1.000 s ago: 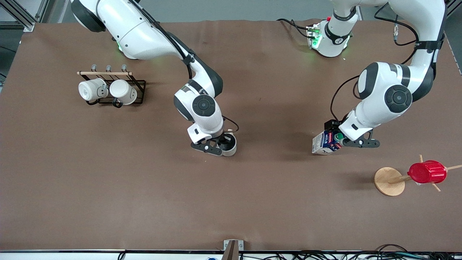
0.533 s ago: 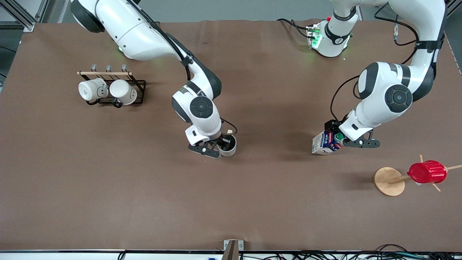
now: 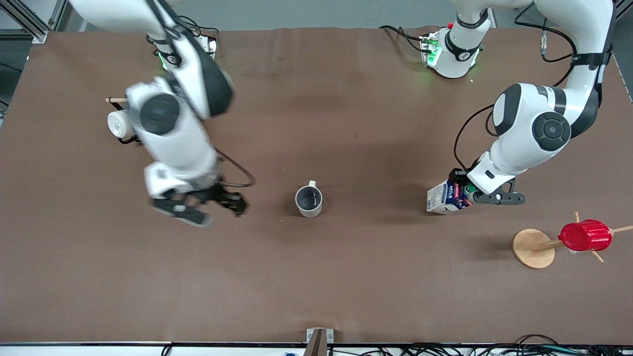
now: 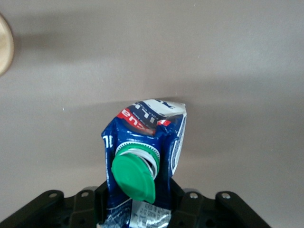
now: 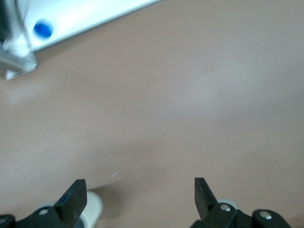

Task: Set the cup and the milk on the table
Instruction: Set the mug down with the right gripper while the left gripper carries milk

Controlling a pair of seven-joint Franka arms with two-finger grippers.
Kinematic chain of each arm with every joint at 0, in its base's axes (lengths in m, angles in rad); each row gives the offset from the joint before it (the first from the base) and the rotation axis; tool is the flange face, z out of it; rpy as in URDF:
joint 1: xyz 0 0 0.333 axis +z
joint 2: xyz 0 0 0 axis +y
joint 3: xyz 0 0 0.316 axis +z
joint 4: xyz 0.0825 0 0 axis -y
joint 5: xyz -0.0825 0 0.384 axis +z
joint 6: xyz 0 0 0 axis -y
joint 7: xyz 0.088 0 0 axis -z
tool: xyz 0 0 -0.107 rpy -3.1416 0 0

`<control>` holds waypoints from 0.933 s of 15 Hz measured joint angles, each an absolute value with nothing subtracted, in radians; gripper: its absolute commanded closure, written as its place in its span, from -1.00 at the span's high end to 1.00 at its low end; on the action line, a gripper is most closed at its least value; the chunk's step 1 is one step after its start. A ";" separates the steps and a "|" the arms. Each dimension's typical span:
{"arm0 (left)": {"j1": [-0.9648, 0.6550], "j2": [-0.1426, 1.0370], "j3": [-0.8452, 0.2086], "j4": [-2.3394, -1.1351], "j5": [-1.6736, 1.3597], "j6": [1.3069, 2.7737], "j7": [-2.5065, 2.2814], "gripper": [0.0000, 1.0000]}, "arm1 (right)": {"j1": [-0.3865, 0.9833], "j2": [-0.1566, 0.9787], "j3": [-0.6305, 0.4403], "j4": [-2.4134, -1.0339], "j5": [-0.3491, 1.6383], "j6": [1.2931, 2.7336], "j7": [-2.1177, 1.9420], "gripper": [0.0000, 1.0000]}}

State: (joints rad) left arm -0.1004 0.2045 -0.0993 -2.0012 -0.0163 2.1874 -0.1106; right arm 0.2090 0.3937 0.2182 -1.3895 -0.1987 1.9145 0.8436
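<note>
The beige cup point(image 3: 309, 200) stands upright on the brown table point(image 3: 346, 277), near the middle, handle pointing toward the robots' bases. My right gripper point(image 3: 210, 207) is open and empty in the air, over the table beside the cup toward the right arm's end. In the right wrist view its fingers point(image 5: 72, 201) stand wide apart and a bit of the cup's rim point(image 5: 93, 207) shows by one. My left gripper point(image 3: 472, 194) is shut on the blue-and-white milk point(image 3: 444, 198) just below its green cap point(image 4: 134, 175). The carton point(image 4: 142, 137) stands upright, base at the table.
A black wire rack with white mugs point(image 3: 117, 123) stands toward the right arm's end, mostly hidden by the right arm. A red ribbed cup point(image 3: 585, 235) hangs on a wooden stand point(image 3: 531, 248) nearer the front camera than the milk.
My right gripper has let go of the cup, lifted and swung away toward the right arm's end. The cup stays on the table. The left gripper and milk have barely moved.
</note>
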 measured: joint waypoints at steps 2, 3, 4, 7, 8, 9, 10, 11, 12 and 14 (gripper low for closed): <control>-0.101 0.203 -0.110 -1.971 -0.016 2.187 -0.111 -0.84 | 0.110 0.307 0.213 -1.392 -0.198 1.837 0.720 1.00; -0.101 0.202 -0.122 -1.959 -0.016 2.187 -0.111 -0.84 | 0.076 0.273 0.203 -1.394 -0.198 1.806 0.657 1.00; -0.101 0.201 -0.135 -1.949 -0.016 2.187 -0.111 -0.84 | 0.057 0.244 0.176 -1.396 -0.198 1.781 0.592 1.00; -0.103 0.199 -0.184 -1.907 -0.016 2.187 -0.111 -0.87 | 0.046 0.184 0.052 -1.401 -0.134 1.720 0.378 1.00; -0.106 0.199 -0.197 -1.888 -0.016 2.187 -0.115 -0.87 | 0.046 0.169 0.009 -1.401 -0.097 1.695 0.309 1.00; -0.112 0.201 -0.206 -1.871 -0.016 2.187 -0.124 -0.86 | 0.045 0.156 -0.030 -1.401 -0.069 1.669 0.240 1.00; -0.125 0.206 -0.210 -1.854 -0.016 2.186 -0.140 -0.88 | 0.044 0.144 -0.063 -1.401 -0.051 1.640 0.173 1.00; -0.144 0.217 -0.210 -1.837 -0.016 2.186 -0.165 -0.87 | 0.042 0.134 -0.088 -1.402 -0.043 1.610 0.117 1.00; -0.166 0.234 -0.211 -1.818 -0.016 2.186 -0.196 -0.87 | 0.037 0.126 -0.103 -1.403 -0.039 1.581 0.078 1.00; -0.216 0.282 -0.211 -1.771 -0.016 2.186 -0.268 -0.87 | 0.001 0.110 -0.101 -1.407 -0.011 1.541 0.032 1.00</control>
